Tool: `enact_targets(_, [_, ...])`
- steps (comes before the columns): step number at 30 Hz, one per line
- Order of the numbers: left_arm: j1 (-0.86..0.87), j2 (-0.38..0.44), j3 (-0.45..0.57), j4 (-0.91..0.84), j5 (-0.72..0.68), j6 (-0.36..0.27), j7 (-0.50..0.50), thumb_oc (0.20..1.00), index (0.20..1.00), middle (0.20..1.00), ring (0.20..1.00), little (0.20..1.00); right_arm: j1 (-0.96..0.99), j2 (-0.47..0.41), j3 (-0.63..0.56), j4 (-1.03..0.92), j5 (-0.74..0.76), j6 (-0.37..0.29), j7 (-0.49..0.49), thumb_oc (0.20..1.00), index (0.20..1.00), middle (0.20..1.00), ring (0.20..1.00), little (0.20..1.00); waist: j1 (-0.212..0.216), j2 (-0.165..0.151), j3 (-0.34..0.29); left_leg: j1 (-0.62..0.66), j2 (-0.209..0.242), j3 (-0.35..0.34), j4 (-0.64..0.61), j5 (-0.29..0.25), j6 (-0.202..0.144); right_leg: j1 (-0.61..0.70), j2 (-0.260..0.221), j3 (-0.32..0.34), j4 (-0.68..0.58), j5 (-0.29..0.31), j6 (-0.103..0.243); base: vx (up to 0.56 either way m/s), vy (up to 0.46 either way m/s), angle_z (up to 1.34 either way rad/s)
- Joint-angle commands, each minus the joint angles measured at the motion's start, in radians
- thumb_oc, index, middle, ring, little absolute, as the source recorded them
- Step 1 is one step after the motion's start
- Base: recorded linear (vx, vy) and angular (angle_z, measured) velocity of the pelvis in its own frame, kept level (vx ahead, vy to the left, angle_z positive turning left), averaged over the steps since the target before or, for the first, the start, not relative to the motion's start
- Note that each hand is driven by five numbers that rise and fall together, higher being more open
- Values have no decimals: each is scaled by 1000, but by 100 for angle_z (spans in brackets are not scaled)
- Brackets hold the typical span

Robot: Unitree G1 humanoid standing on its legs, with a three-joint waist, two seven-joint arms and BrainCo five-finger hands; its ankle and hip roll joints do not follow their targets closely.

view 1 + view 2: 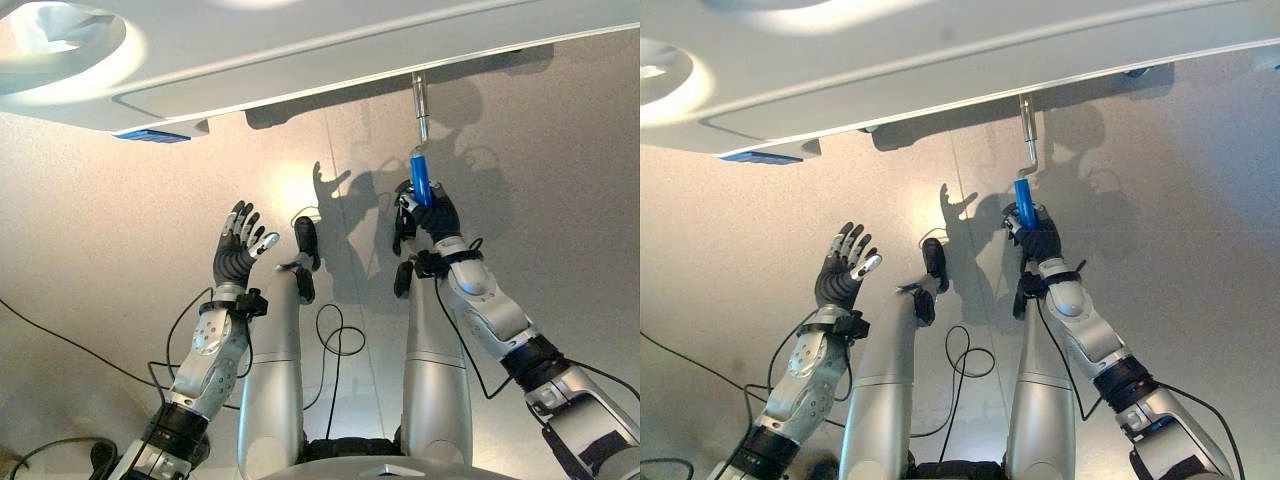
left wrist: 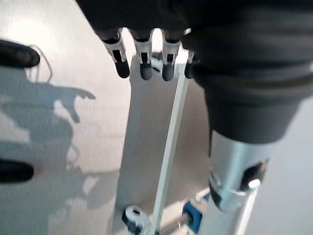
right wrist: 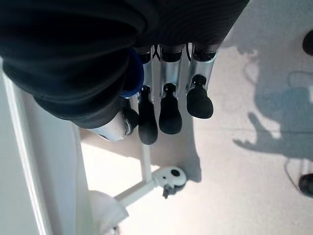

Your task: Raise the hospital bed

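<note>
A pale, glossy floor point(image 1: 120, 200) forms the background, with the white footboard edge of the hospital bed point(image 1: 330, 60) running across the upper part of the eye views. A metal crank shaft point(image 1: 421, 108) projects from under the bed frame and bends into a blue crank handle point(image 1: 419, 176). The right hand point(image 1: 428, 215) is closed around the lower end of the blue handle, its fingers point(image 3: 170, 115) curled about the grip; in the right wrist view a rounded blue part of the handle point(image 3: 133, 73) appears between the dark ribbed cover and the curled fingers. Below them in that view, a white bed leg with a caster wheel point(image 3: 172, 178) stands on the floor. The left hand point(image 1: 238, 252) is held up well apart from the crank, on the robot's left, its fingers point(image 2: 142, 58) straight and spread, holding nothing. A blue label or pedal point(image 1: 152, 135) sits under the bed edge on the left side.
</note>
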State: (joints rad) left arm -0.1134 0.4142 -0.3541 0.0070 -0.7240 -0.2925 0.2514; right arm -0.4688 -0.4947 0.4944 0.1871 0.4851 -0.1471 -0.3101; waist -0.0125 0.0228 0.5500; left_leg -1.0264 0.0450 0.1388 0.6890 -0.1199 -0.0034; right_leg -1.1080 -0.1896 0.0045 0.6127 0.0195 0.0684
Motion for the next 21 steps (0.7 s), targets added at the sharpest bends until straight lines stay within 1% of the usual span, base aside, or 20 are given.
enact_targets(1, [20,5,-22,-101,-2,-22,-27,1000,1000,1000,1000,1000,-184,22,40,-45,-86,-61,46,200,200,200,200,200,27,29,-30,-49,-10,-61,-175,187,-75,-27,0,-22,57,32,40,0,0,0])
enact_targets(5, [-4,8,-60,-104,-11,-22,-41,1000,1000,1000,1000,1000,-231,63,51,82,-113,-46,32,200,200,200,200,200,30,41,-30,-58,-11,-59,-165,186,-75,-38,-1,-17,67,34,41,0,0,0])
enact_targets(7, [-6,8,-66,-103,-14,-25,-43,1000,1000,1000,1000,1000,-237,72,51,107,-113,-44,31,200,200,200,200,200,31,43,-30,-61,-11,-59,-163,186,-75,-40,-2,-17,68,34,42,0,0,0])
enact_targets(8, [-7,7,-75,-104,-19,-27,-47,1000,1000,1000,1000,1000,-256,85,44,163,-125,-37,25,200,200,200,200,200,34,48,-30,-64,-13,-59,-160,186,-75,-43,-2,-16,72,34,43,0,0,0])
enact_targets(9, [-8,7,-75,-103,-19,-27,-47,1000,1000,1000,1000,1000,-257,85,44,164,-125,-38,25,200,200,200,200,200,34,48,-30,-64,-13,-59,-160,185,-75,-43,-2,-16,72,34,43,0,0,0])
enact_targets(10, [-5,9,-85,-105,-26,-28,-55,1000,1000,1000,1000,1000,-288,92,33,224,-130,-35,12,200,200,200,200,200,39,54,-30,-67,-13,-58,-160,185,-74,-46,-3,-16,72,33,44,0,0,0])
enact_targets(11, [-5,9,-85,-105,-26,-28,-55,1000,1000,1000,1000,1000,-289,93,33,225,-129,-36,12,200,200,200,200,200,39,54,-30,-68,-13,-58,-159,185,-74,-46,-3,-16,72,33,44,0,0,0])
enact_targets(12, [-6,14,-91,-104,-28,-27,-57,1000,1000,1000,1000,1000,-325,103,30,275,-131,-32,3,200,200,200,200,200,45,62,-30,-72,-15,-59,-156,186,-74,-51,-4,-16,79,32,43,0,0,0])
enact_targets(17, [-2,23,-99,-110,-38,-28,-65,1000,1000,1000,1000,1000,-400,110,20,381,-128,-27,-9,200,200,200,200,200,57,70,-30,-84,-17,-62,-145,185,-75,-58,-7,-18,89,30,43,0,0,0])
enact_targets(20, [4,28,-107,-112,-49,-31,-73,1000,1000,1000,1000,1000,-461,127,2,478,-109,-24,-17,200,200,200,200,200,67,76,-30,-86,-19,-66,-146,185,-75,-61,-8,-19,93,28,43,11,1,3])
enact_targets(21, [8,32,-114,-115,-55,-36,-76,1000,1000,1000,1000,1000,-503,135,-10,565,-98,-19,-27,200,200,200,200,200,74,82,-30,-87,-21,-66,-145,186,-75,-66,-6,-17,99,27,43,12,7,7])
